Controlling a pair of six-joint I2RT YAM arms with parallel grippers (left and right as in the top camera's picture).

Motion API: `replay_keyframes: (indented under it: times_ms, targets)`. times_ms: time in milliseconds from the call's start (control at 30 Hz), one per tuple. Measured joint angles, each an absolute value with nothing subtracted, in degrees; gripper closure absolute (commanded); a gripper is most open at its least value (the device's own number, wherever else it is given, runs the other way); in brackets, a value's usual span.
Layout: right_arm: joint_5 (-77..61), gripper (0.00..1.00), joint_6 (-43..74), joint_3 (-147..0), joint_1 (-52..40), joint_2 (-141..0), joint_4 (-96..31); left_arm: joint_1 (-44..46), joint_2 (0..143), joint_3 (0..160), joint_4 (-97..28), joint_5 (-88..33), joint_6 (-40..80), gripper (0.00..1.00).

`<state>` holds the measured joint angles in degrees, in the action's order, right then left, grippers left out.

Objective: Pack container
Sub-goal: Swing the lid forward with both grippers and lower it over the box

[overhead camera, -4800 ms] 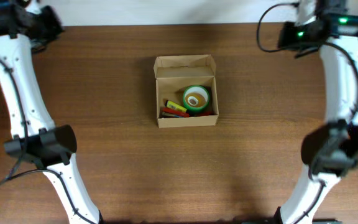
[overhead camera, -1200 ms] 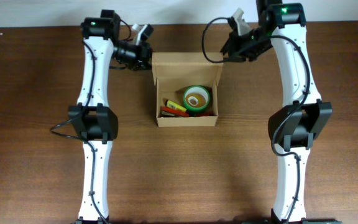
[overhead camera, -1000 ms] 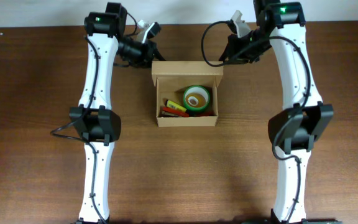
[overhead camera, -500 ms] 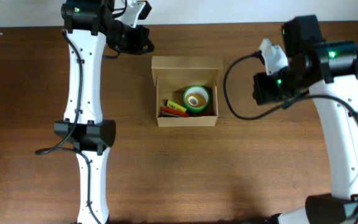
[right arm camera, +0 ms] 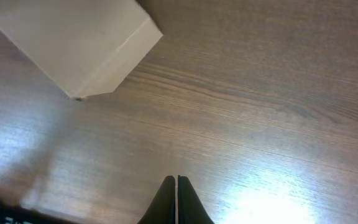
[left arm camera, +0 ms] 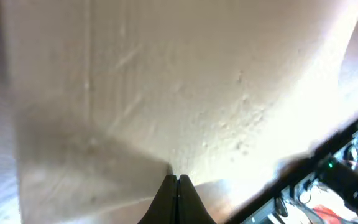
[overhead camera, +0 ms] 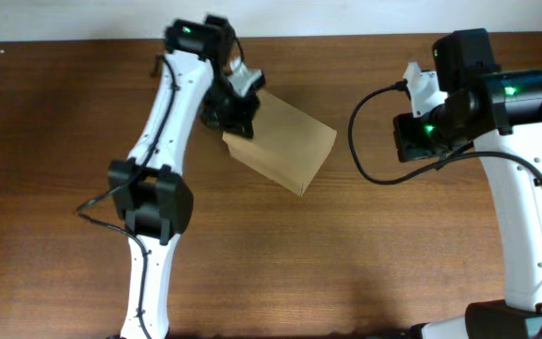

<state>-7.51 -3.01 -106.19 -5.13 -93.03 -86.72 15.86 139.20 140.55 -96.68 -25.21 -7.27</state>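
Just ahead of left fingers [left arm camera: 165, 199], pressed shut: closed box [overhead camera: 285, 143], skewed on wood table [overhead camera: 346, 264]. Right fingers [right arm camera: 166, 200] shut, box up-left of them. White wall [overhead camera: 346, 17] beyond.

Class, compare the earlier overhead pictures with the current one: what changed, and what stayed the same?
The container is now closed and turned askew. The left gripper swung in to its corner. The right gripper pulled back to the right; both remain shut.

You have the container [overhead camera: 288, 143] just ahead of your left fingers [left arm camera: 165, 200]; from your right fingers [right arm camera: 166, 202] it lies ahead-left, apart, on the table [overhead camera: 365, 254].
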Motion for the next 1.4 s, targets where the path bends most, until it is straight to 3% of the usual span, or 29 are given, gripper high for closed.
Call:
replay_keyframes:
  times_ms: [467,733,967,1400]
  targets:
    - [-8.1,0.96,-2.26,-106.19,-4.45,-93.08,-84.95,16.08,131.46,139.33,-89.27,-12.47,-4.45,0.98]
    - [-10.11,0.96,-1.5,-106.19,-10.57,-101.23,-80.88,15.27,128.9,139.33,-88.71,-3.4,-3.36,0.98]
    - [-12.14,0.96,-1.48,-105.91,-13.67,-109.91,-79.72,11.6,129.21,139.33,-87.83,-1.02,-3.36,0.98]
    - [-12.29,0.96,-1.48,-105.89,-13.67,-112.31,-78.3,10.96,135.39,131.22,-81.54,-2.76,-3.4,0.98]
